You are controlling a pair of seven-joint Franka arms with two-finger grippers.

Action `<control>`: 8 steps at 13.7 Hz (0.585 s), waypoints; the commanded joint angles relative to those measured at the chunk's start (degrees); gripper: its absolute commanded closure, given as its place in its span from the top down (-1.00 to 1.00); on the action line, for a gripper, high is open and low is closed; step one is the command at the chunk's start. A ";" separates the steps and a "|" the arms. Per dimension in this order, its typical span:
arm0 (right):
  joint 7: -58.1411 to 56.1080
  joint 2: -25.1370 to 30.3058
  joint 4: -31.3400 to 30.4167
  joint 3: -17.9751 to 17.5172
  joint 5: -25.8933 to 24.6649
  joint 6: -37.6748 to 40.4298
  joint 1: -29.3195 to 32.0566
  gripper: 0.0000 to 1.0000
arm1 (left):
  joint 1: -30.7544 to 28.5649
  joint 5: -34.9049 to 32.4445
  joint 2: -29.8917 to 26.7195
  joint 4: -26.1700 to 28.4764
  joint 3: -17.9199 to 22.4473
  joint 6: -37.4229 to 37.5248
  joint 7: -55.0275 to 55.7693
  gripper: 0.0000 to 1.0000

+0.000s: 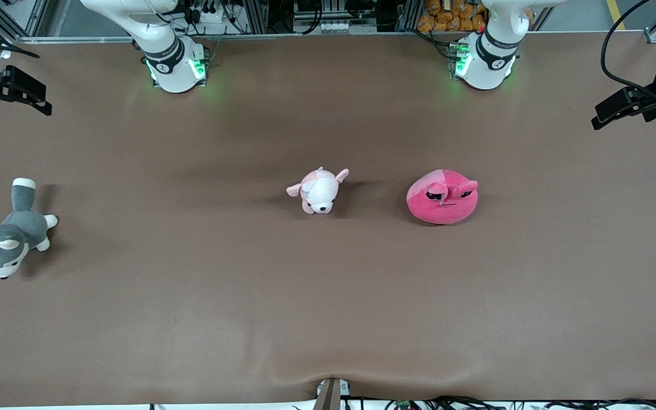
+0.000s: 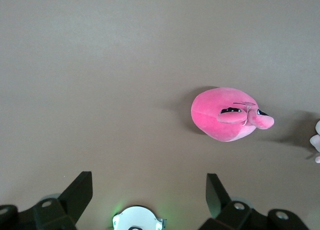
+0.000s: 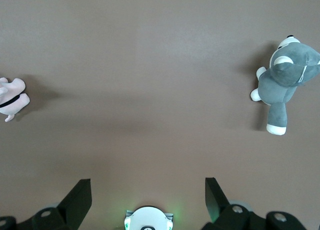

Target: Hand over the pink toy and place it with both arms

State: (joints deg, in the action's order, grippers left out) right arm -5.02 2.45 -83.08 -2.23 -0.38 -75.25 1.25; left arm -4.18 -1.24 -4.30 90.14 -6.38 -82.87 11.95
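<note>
— Toys sit on the brown table. Where is the pink toy?

— Near the middle, toward the left arm's end. The small puppy plush sits beside it, not touching.

— And the husky plush?

— Right at the right arm's edge, well apart from the others.

— The grippers?

— The left gripper and right gripper hang high over the table's two ends, jaws apart, holding nothing. Lots of bare table lies nearer the front camera.

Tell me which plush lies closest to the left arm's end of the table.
The pink toy: round, hot pink, half-closed eyes. The pale puppy sits mid-table.
</note>
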 commanded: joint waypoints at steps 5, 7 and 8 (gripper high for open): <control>0.53 -0.60 1.34 -0.75 1.17 0.89 1.48 1.00 | 0.31 -1.40 1.05 -1.28 -0.30 1.13 1.49 1.00; 0.53 -0.60 1.34 -0.75 1.26 0.89 1.48 1.00 | 0.31 -1.40 1.05 -1.29 -0.30 1.04 1.49 1.00; 0.53 -0.60 1.43 -0.75 1.26 0.89 1.48 1.00 | 0.31 -1.40 1.13 -1.28 -0.30 1.04 1.49 1.00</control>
State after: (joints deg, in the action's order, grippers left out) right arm -5.02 2.45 -83.08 -2.23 -0.38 -75.24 1.25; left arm -4.07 -1.24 -3.92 90.14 -6.40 -82.86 12.51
